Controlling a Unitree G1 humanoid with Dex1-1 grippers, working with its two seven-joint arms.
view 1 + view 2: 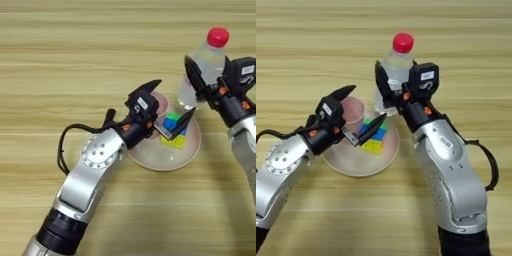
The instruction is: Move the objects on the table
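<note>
A round beige plate lies mid-table with a multicoloured puzzle cube on it. A pink cup stands at the plate's far-left part. My left gripper is open in the air above the cup, one finger beyond it and the other over the cube. My right gripper is shut on the clear plastic bottle with the red cap, just past the plate's far-right rim. I cannot tell whether the bottle's base touches the table. The black marker pen is out of view.
A black cable loops beside my left forearm. My right arm reaches in from the lower right, close to the plate's right side.
</note>
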